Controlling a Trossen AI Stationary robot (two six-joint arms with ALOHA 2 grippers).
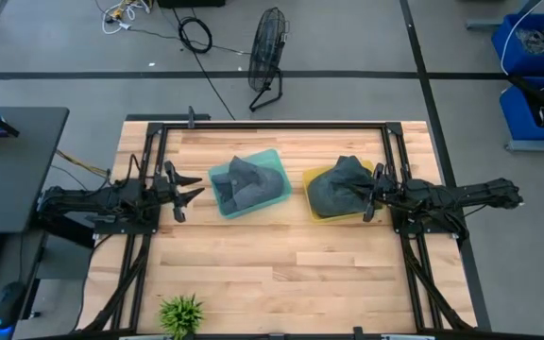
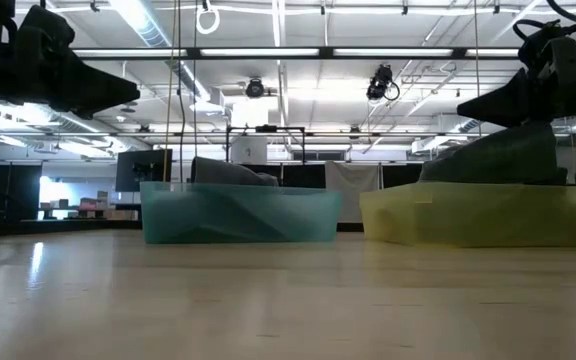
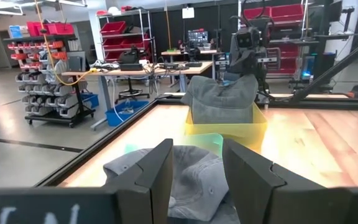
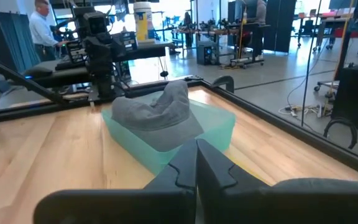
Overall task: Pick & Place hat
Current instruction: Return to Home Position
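Observation:
A light grey hat (image 1: 248,184) lies crumpled in a teal bin (image 1: 217,175) left of the table's middle. A darker grey hat (image 1: 338,189) is heaped in a yellow bin (image 1: 312,177) to its right. My left gripper (image 1: 185,189) hovers open, level, just left of the teal bin. In the left wrist view the left gripper (image 3: 197,168) frames the light hat (image 3: 191,180) without touching it. My right gripper (image 1: 370,195) is shut over the yellow bin's right edge. The right gripper (image 4: 196,167) sits just above the dark hat (image 4: 319,193). My right gripper is shut with nothing showing between its fingers (image 4: 213,171). It sits right over the dark hat's right side (image 2: 508,150), coming level from the table's right. I cannot tell whether it touches the cloth.
A small potted plant (image 1: 180,314) stands at the table's near edge. Black frame rails (image 1: 272,125) run along the far edge and both sides. Bare wood (image 1: 291,264) spreads across the near half. A fan (image 1: 267,52) stands on the floor beyond the far edge.

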